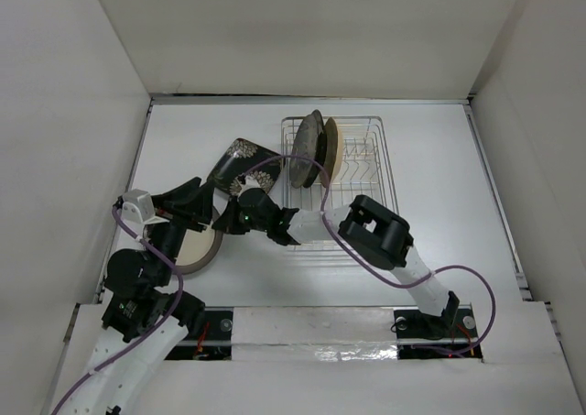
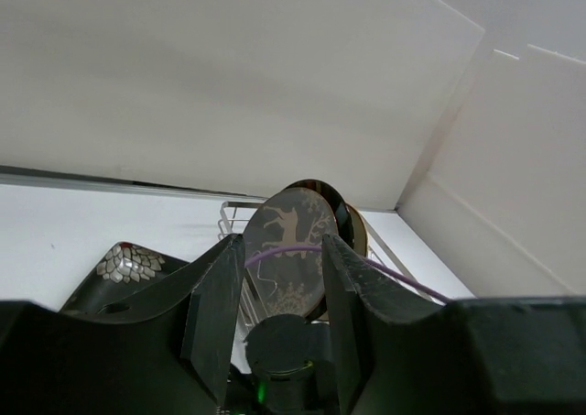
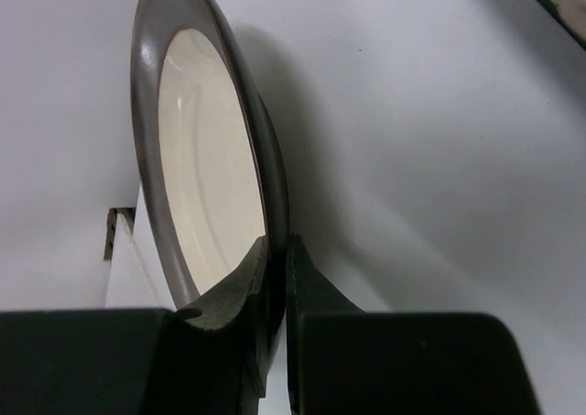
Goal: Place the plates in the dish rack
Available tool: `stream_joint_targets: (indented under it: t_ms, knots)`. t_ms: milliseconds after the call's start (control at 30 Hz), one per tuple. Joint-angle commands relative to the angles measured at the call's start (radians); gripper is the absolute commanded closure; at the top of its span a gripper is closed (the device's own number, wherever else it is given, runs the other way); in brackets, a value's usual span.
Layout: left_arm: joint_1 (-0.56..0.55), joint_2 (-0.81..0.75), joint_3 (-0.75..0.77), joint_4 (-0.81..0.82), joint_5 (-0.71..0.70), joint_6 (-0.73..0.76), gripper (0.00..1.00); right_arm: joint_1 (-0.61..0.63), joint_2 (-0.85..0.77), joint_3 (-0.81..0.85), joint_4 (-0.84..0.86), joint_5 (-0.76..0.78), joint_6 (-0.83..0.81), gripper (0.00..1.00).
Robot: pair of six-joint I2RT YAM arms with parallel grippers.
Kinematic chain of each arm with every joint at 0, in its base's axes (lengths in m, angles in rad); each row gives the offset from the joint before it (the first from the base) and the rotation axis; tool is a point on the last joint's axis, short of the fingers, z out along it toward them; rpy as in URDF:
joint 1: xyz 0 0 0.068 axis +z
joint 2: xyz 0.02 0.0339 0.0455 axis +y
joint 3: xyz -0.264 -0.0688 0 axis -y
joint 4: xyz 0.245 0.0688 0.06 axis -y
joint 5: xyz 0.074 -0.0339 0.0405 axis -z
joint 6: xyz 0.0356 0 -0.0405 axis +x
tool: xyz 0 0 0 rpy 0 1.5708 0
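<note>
Your right claw [image 3: 277,245] is pinched shut on the rim of the brown-rimmed plate [image 3: 206,177], with only the fingertips over the edge. That plate is on the table [image 1: 439,186] left of the rack [image 1: 366,172], partly under the left arm. From overhead I cannot tell whether it has cleared the surface. Your left claw [image 2: 284,241] hangs well above the right one, about a third open and holding nothing.

The grip is shallow and at one edge, so the plate will likely want to swing about the pinch. Lift slowly and let it hang on edge below the fingers rather than forcing it flat. Draw the left claw clear first, because it hangs above the right one. Watch the cable [image 2: 394,276] too, as it loops across the way to the rack.

The rack holds the deer plate [image 1: 307,149] and a pale plate [image 1: 333,147] upright in its far left part. Aim for a free slot nearer to you. Bring the plate in upright and parallel to those two, and lower it between the prongs before you let go. Keep wide of the square plate [image 1: 240,161], which lies just left of the rack and close to your path.
</note>
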Motion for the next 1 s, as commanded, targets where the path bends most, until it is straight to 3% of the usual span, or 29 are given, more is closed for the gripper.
stream_joint_targets:
  t_ms: [0, 267, 500, 800, 967]
  knots:
    - [0.002, -0.032, 0.005, 0.027, -0.018, 0.013, 0.64, 0.029, -0.166, -0.017, 0.08, 0.035, -0.127, 1.0]
    - [0.002, -0.063, -0.002, 0.032, -0.071, 0.016, 0.64, 0.005, -0.425, -0.059, 0.048, 0.158, -0.265, 1.0]
    - [0.002, -0.066, -0.008, 0.038, -0.091, 0.013, 0.63, -0.103, -0.58, -0.073, -0.052, 0.251, -0.34, 1.0]
    - [0.002, -0.044, -0.015, 0.052, -0.09, 0.012, 0.61, -0.332, -0.792, -0.125, -0.089, 0.322, -0.382, 1.0]
    - [0.002, 0.003, -0.006, 0.039, -0.047, 0.01, 0.61, -0.503, -0.984, -0.267, -0.054, 0.296, -0.342, 1.0]
